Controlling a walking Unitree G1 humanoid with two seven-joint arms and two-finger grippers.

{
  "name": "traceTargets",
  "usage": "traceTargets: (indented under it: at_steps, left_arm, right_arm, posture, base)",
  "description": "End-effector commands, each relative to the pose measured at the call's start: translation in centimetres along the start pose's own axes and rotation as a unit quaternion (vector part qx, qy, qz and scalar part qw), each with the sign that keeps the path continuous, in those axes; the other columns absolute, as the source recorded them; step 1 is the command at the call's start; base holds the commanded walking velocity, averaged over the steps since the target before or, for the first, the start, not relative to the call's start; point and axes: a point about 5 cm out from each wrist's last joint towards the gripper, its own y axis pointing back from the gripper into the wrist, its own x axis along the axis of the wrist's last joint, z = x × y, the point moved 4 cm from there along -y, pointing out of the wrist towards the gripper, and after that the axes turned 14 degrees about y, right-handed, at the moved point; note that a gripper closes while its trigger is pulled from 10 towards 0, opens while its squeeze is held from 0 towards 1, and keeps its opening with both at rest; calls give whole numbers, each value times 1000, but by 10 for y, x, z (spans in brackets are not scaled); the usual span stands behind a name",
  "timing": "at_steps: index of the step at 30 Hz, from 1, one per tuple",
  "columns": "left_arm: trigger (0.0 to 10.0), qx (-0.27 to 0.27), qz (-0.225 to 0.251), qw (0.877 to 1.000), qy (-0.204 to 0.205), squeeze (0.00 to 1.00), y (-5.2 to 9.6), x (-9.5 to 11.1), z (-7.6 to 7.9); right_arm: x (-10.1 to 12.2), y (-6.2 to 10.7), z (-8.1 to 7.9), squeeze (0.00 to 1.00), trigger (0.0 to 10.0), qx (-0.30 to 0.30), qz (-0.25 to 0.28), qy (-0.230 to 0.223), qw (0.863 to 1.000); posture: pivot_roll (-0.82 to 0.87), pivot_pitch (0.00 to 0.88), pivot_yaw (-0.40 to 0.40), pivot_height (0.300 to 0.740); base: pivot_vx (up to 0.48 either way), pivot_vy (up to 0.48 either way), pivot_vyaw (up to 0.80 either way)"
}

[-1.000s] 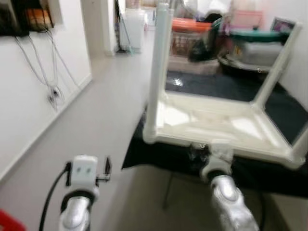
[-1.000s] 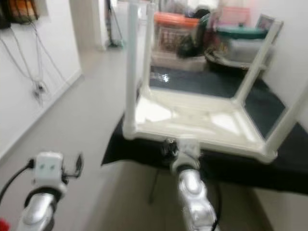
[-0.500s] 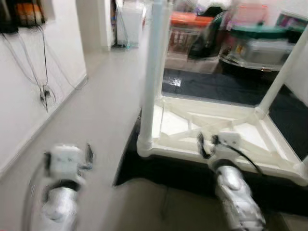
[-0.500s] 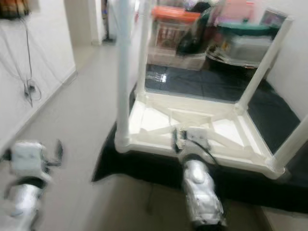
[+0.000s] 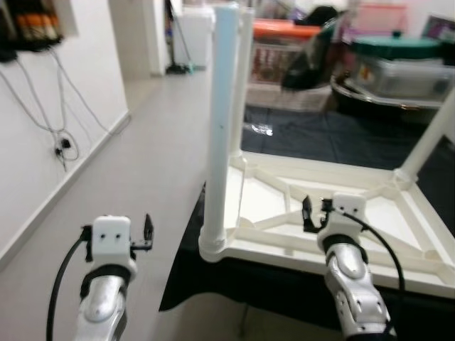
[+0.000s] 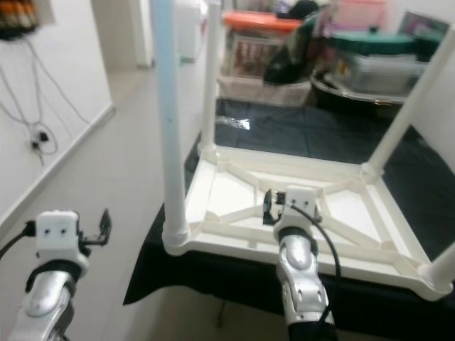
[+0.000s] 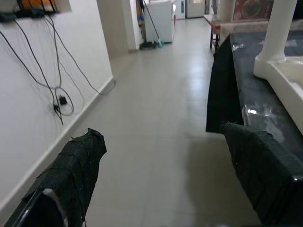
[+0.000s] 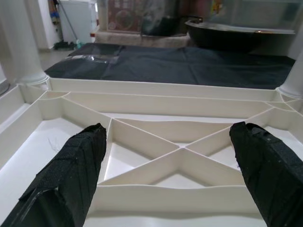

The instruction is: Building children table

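White moulded plastic, glossy and ribbed: the upside-down children's table lies top-down on the black cloth-covered bench, its round legs pointing up. The nearest white tubular leg stands at the table's near left corner. The right gripper hovers over the table's near rim, fingers spread wide, holding nothing, facing the crossed ribs of the underside. The left gripper hangs over the grey floor left of the table, released as well. The table looks light and stiff but slick; I'd judge the rim or a rib gives surer purchase than the smooth leg.
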Motion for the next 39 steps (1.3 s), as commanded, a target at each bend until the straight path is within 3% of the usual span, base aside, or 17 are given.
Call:
traceTargets:
  at_steps: [1,10,13,14,19,20,21,22,23,24,25,26,30,32,34,39]
  left_arm:
    - [10000,-2,-27,1000,1,0,5,-13,1]
    - [10000,-66,-79,994,20,0,20,-35,25]
    - [10000,-91,-106,990,20,0,27,-46,31]
    - [10000,-116,-130,984,31,0,33,-55,38]
    - [10000,-142,-144,978,49,0,37,-59,46]
    - [10000,-168,-151,973,58,0,41,-60,53]
    - [10000,-220,-162,959,74,0,50,-61,69]
    - [10000,-220,-162,959,74,0,50,-61,69]
    - [10000,-260,-167,948,73,0,58,-62,80]
    - [10000,-278,-169,943,69,0,62,-63,85]
    - [10000,-278,-169,943,69,0,62,-63,85]
    - [10000,-289,-168,940,63,0,65,-63,89]
    - [10000,-312,-165,934,50,0,70,-63,94]
    - [10000,-314,-166,934,48,0,71,-63,94]
    - [10000,-311,-170,934,48,0,72,-64,93]
    - [10000,-320,-169,931,43,0,74,-64,94]
  right_arm:
    - [0,-2,-13,0,10000,37,-1,-12,999]
    - [-2,-11,-14,0,10000,105,1,-44,994]
    - [1,-18,-8,0,10000,148,2,-21,989]
    - [5,-25,-2,0,10000,191,1,1,982]
    - [11,-28,1,0,10000,227,11,16,974]
    - [15,-26,-3,1000,10000,266,20,14,964]
    - [20,-17,-14,1000,10000,352,37,20,935]
    - [20,-17,-14,1000,10000,352,37,20,935]
    - [23,-2,-27,431,10000,429,52,17,901]
    - [25,7,-33,431,10000,467,59,13,882]
    - [25,7,-33,431,10000,467,59,13,882]
    - [29,15,-40,0,10000,501,66,3,863]
    - [45,22,-52,0,10000,557,89,-16,826]
    - [48,22,-54,0,10000,567,91,-19,819]
    - [53,25,-61,0,10000,590,97,-28,801]
    - [56,24,-75,0,10000,605,110,-22,788]
  posture:
    - [146,0,-92,740]
    - [143,0,-91,740]
    - [144,0,-91,740]
    - [139,0,-85,740]
    - [137,0,-84,740]
    - [137,0,-85,740]
    - [137,0,-84,740]
    - [137,0,-84,740]
    - [141,0,-85,740]
    - [141,0,-85,740]
    - [141,0,-85,740]
    - [148,0,-87,740]
    - [156,0,-85,740]
    - [156,0,-85,740]
    - [156,0,-81,740]
    - [163,0,-88,740]
  base:
    - [0,0,0]
    - [0,0,0]
    - [0,0,0]
    - [0,0,0]
    - [0,0,0]
    - [0,0,0]
    - [0,0,0]
    - [0,0,0]
    - [0,0,0]
    - [0,0,0]
    - [0,0,0]
    - [0,0,0]
    - [0,0,0]
    - [0,0,0]
    - [0,0,0]
    - [0,0,0]
